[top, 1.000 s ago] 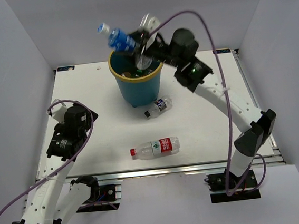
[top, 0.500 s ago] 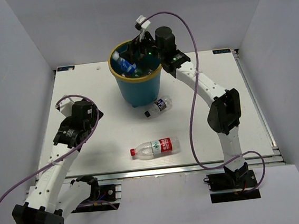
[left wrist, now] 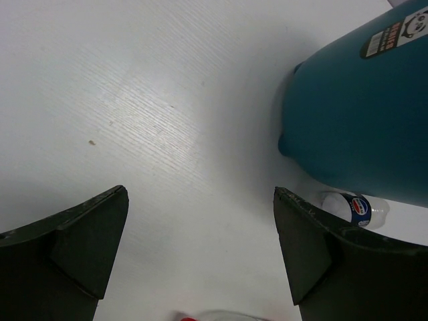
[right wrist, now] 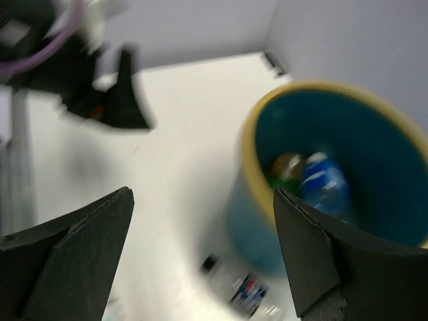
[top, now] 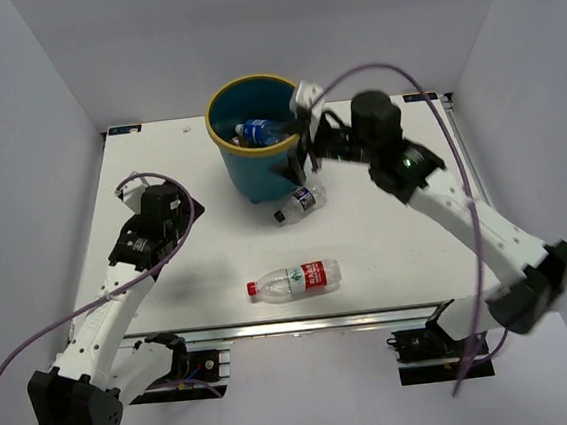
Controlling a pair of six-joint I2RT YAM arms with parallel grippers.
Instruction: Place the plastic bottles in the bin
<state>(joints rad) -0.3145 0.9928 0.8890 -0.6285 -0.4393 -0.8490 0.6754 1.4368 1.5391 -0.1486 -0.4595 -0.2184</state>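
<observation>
The dark teal bin [top: 249, 171] with a yellow rim stands at the back centre. Bottles lie inside it, a blue-labelled one [top: 260, 131] on top. In the blurred right wrist view that blue bottle [right wrist: 324, 187] lies next to an orange-brown one [right wrist: 287, 167]. A small clear bottle with a blue label [top: 299, 202] lies at the bin's foot. A clear bottle with red label and cap [top: 295, 280] lies nearer the front. My right gripper [top: 302, 142] hangs open and empty beside the bin's right rim. My left gripper [top: 165, 202] is open and empty over the left of the table.
The left wrist view shows the bin's wall [left wrist: 361, 120], the small bottle [left wrist: 358, 208] past my right finger and a red cap [left wrist: 190, 317] at the bottom edge. White walls enclose the table on three sides. My right arm's purple cable arcs above the back right.
My right gripper opened and dropped the blue-labelled bottle into the bin, then drew back to the bin's right side. My left arm shifted slightly toward the back.
</observation>
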